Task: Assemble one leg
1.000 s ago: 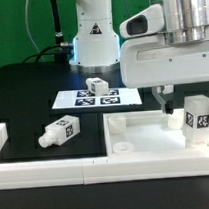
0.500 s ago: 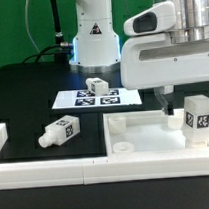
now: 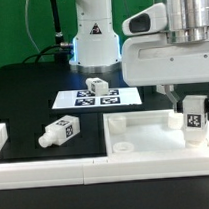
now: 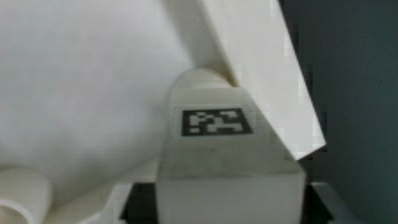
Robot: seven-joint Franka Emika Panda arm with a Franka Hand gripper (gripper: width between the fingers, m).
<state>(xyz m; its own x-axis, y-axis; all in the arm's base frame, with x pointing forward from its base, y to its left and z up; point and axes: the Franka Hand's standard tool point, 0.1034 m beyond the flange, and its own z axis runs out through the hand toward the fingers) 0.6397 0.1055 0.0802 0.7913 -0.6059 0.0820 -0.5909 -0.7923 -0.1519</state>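
Observation:
One leg [image 3: 194,117] stands upright at the exterior view's right, on the large flat white panel [image 3: 145,140], with its tag facing the camera. My gripper [image 3: 192,99] has come down over it, with a finger on each side. In the wrist view the leg [image 4: 222,125] fills the gap of the gripper [image 4: 222,205]. The dark pads [image 4: 146,200] lie against both of its sides. A second leg [image 3: 59,131] lies on its side on the black table at the left. A third leg [image 3: 98,87] sits on the marker board [image 3: 67,99].
White border rails run along the front [image 3: 57,176] and at the left edge [image 3: 0,135]. The robot's base [image 3: 94,43] stands behind the marker board. The panel has a round hole [image 3: 122,147] near its left end.
My gripper has stayed in place and closed around the upright leg. The leg has shifted slightly left and looks narrower. The other legs have not moved.

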